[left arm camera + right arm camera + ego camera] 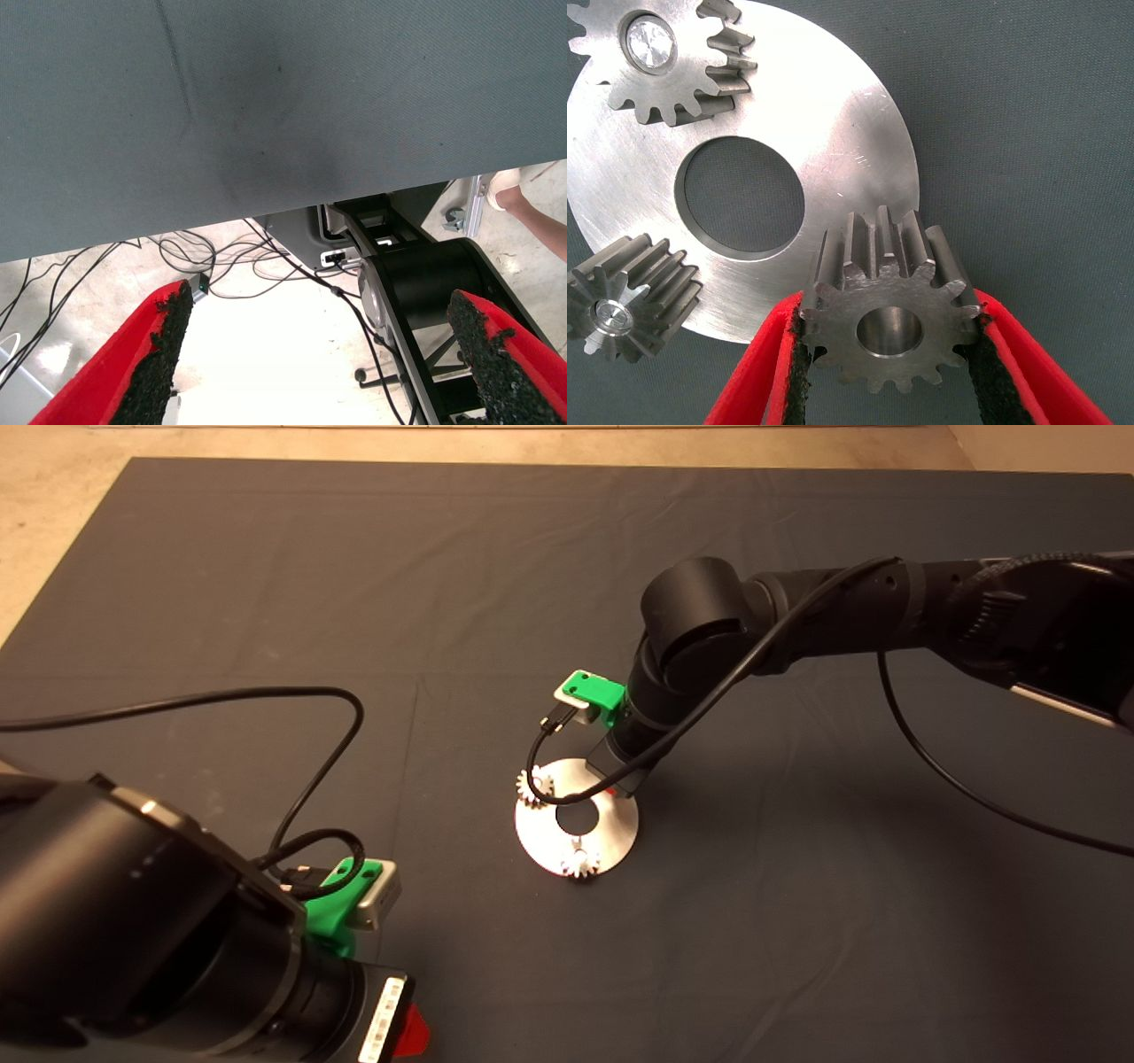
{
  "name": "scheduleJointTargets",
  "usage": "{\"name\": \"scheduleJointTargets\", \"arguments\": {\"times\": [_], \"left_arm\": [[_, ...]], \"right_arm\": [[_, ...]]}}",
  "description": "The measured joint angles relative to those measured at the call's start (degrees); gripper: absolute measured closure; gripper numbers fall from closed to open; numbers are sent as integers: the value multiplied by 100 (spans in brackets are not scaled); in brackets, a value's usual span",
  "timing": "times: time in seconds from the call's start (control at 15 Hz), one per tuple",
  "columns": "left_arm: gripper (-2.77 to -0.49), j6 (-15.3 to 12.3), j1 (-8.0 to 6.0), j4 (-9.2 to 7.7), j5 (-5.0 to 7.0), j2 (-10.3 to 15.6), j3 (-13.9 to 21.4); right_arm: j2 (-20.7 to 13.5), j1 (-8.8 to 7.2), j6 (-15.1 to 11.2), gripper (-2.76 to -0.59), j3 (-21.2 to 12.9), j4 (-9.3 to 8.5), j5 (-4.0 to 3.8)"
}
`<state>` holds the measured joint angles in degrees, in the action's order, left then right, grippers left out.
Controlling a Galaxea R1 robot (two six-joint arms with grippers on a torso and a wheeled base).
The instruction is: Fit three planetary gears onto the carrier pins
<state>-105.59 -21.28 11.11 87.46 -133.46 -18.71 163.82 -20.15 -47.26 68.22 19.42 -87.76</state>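
While the right arm works over the disc, the left one waits at the mat's near left corner.

Right gripper (890, 354): down at the disc's rim, on the side toward the mat's right edge; red fingers (757, 363) clenched on a gear.
Held gear (890, 305): pinched between the black pads, centre hole empty (no pin in it), overlapping the disc's edge.
Disc (611, 833): flat, silvery-white, large centre hole, lying near the middle of the mat (266, 558).
Seated gear one (534, 786): on a pin at the disc's rim, on the side toward the mat's left edge; pin end (648, 42) shows in its centre.
Seated gear two (581, 862): on a pin at the disc's near rim; pin end (609, 317) shows in its centre.
Third pin: hidden behind the held gear; cannot tell whether the gear is on it.
Left gripper (323, 354): idle, hanging past the mat's near edge; fingers (164, 345) spread wide, grasping nothing.
Beyond the mat's edge (left wrist view): cables (221, 257) on the floor and a person's leg (540, 208).
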Motion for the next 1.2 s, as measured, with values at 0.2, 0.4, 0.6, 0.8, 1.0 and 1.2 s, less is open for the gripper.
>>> {"name": "scheduleJointTargets", "arguments": {"times": [0.2, 0.4, 0.6, 0.8, 1.0, 1.2], "left_arm": [[-204, 0, -1, 0, 0, 0, 0], [-204, 0, -1, 0, 0, 0, 0], [-204, 0, -1, 0, 0, 0, 0], [-204, 0, -1, 0, 0, 0, 0], [-204, 0, -1, 0, 0, 0, 0], [-204, 0, -1, 0, 0, 0, 0]], "right_arm": [[0, 1, 0, -108, 0, -60, 0], [0, 34, 0, -108, 0, -88, 6], [-1, 63, 0, -107, 0, -110, -2], [-1, 65, 0, -107, 2, -112, 0], [-12, 65, 0, -107, 7, -115, 2], [-32, 69, 2, -107, 20, -118, 2]]}}
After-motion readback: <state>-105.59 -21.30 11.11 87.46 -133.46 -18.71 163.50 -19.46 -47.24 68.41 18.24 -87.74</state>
